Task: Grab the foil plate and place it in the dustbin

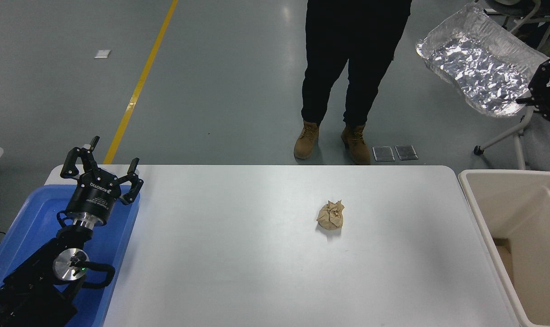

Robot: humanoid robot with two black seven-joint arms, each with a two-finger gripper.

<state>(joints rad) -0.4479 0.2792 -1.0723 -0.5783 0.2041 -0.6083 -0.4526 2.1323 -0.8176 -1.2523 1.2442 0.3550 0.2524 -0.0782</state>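
Note:
The foil plate (479, 68), shiny, crinkled and oblong, hangs in the air at the upper right, beyond the table's far right corner. My right gripper (531, 97) is shut on its right end and reaches in from the right edge. The beige dustbin (479, 213) stands against the table's right side, below and nearer than the plate. My left gripper (100, 168) is parked open over the blue tray at the lower left.
A crumpled brown paper ball (331, 215) lies on the white table (257, 263). The blue tray (30, 227) sits at the left. A person in dark trousers and tan boots (352, 72) stands past the far edge. A chair's legs (502, 136) show behind the plate.

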